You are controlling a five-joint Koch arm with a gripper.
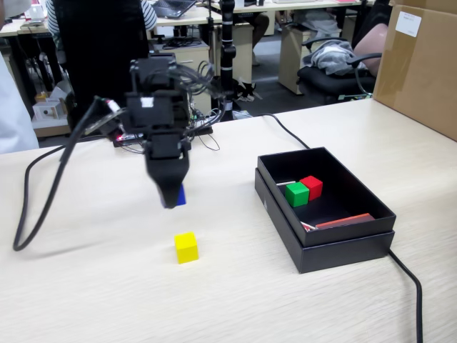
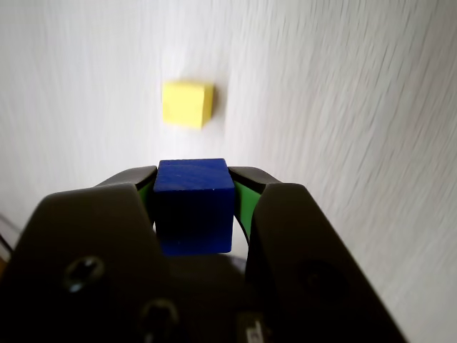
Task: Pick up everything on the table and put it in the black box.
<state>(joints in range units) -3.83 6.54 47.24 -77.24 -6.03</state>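
My gripper (image 2: 193,180) is shut on the blue cube (image 2: 194,204), which sits squarely between the green-lined jaws. In the fixed view the gripper (image 1: 171,200) hangs above the table (image 1: 86,286) with only a sliver of the blue cube (image 1: 182,195) showing beside it. The yellow cube (image 1: 186,247) lies on the table just below and in front of the gripper; the wrist view shows the yellow cube (image 2: 187,103) ahead of the jaws. The black box (image 1: 343,246) stands to the right, holding the green cube (image 1: 296,194) and the red cube (image 1: 311,187).
A black cable (image 1: 36,193) loops over the table at the left, and another cable (image 1: 410,282) runs past the box's front right corner. A big brown carton (image 1: 421,64) stands at the far right. Flat items (image 1: 343,221) lie inside the box.
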